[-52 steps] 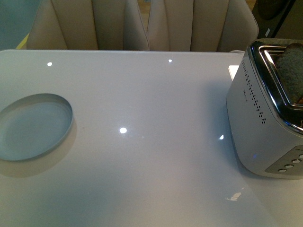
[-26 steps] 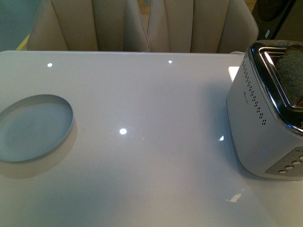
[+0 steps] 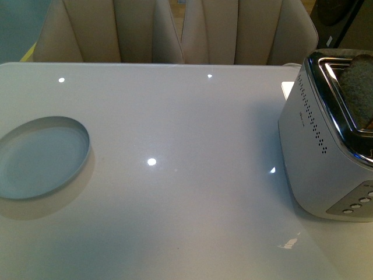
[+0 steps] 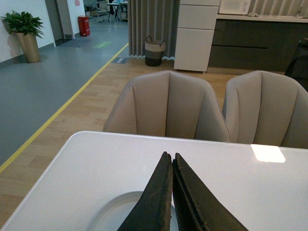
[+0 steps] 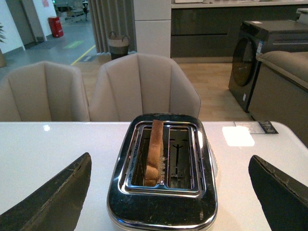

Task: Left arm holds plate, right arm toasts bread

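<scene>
The pale blue-white plate (image 3: 42, 156) lies empty on the white table at the left; its rim also shows in the left wrist view (image 4: 113, 211). My left gripper (image 4: 169, 156) is shut and empty, hovering above the plate. The bread slice (image 5: 155, 151) stands upright in one slot of the silver toaster (image 5: 163, 202); in the front view the bread (image 3: 358, 99) sticks out of the toaster (image 3: 320, 157) at the right edge. My right gripper (image 5: 171, 192) is wide open above the toaster, one finger on each side. Neither arm shows in the front view.
Beige chairs (image 3: 180, 32) stand behind the table's far edge. A bright reflection patch (image 4: 267, 153) lies on the tabletop. The toaster has buttons (image 3: 356, 205) on its near end. The other toaster slot (image 5: 179, 154) holds nothing.
</scene>
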You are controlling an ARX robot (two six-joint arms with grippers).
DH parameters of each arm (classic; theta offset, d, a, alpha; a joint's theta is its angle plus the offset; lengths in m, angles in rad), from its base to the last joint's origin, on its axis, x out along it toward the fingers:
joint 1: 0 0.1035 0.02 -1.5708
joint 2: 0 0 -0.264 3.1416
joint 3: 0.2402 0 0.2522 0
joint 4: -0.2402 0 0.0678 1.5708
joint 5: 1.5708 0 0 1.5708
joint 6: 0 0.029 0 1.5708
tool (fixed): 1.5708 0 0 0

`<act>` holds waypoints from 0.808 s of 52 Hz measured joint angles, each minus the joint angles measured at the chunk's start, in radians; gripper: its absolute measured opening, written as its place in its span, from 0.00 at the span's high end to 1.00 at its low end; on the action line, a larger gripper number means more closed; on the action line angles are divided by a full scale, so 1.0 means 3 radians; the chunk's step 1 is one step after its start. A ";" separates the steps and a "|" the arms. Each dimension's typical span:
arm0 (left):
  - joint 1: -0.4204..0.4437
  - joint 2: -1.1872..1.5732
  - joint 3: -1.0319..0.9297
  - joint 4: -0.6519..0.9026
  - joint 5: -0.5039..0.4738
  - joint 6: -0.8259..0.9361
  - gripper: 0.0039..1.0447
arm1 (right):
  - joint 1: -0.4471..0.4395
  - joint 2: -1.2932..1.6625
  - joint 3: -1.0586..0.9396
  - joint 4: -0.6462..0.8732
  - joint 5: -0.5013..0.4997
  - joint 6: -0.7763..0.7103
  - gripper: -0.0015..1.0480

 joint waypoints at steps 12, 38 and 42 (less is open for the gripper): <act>0.0000 -0.0576 -0.0193 -0.0385 0.0000 0.0001 0.97 | 0.0000 0.0000 0.0000 0.0000 0.0000 0.0001 0.09; 0.0000 -0.1437 -0.0327 -0.1043 0.0000 0.0010 0.97 | 0.0000 0.0000 0.0000 -0.0001 0.0000 0.0001 0.09; 0.0000 -0.1565 -0.0327 -0.1169 0.0000 0.0009 0.97 | 0.0000 0.0000 0.0000 -0.0001 0.0000 0.0000 0.09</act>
